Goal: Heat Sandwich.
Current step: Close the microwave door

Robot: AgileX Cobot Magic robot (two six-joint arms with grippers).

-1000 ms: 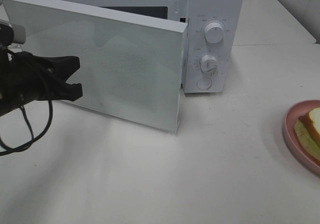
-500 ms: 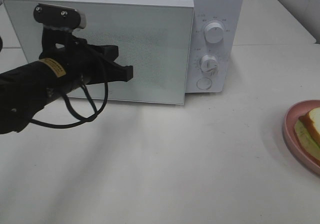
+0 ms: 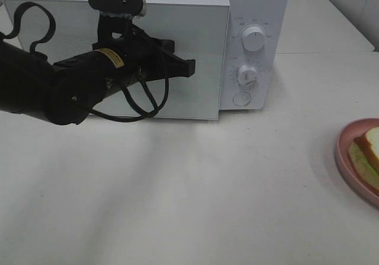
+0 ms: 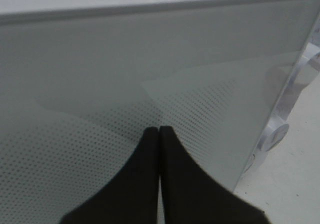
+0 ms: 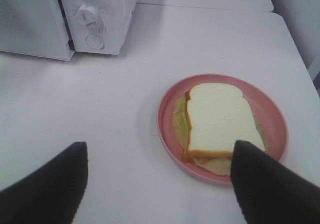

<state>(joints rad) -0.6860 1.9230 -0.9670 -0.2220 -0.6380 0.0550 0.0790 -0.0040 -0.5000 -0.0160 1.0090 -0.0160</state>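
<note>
The sandwich (image 5: 217, 119), white bread with a tan crust and green filling, lies on a round pink plate (image 5: 170, 108); the high view shows both at the right table edge, sandwich (image 3: 370, 149) on plate (image 3: 345, 152). My right gripper (image 5: 160, 149) hovers open above the plate's near side, holding nothing. The white microwave (image 3: 254, 4) stands at the back with its door (image 3: 204, 93) nearly shut. My left gripper (image 3: 190, 68) is shut, its fingertips (image 4: 152, 134) pressed together against the door's dotted glass (image 4: 100, 73).
Two knobs (image 3: 253, 38) (image 3: 247, 74) and a round button (image 3: 241, 98) sit on the microwave's right panel. The left arm and its looping cable (image 3: 142, 102) stretch across the door front. The white table (image 3: 207, 194) lies between microwave and plate.
The microwave door swung from partly open to nearly shut. My left arm swept rightward across it, fingers shut throughout. The right gripper and the plate stayed still.
</note>
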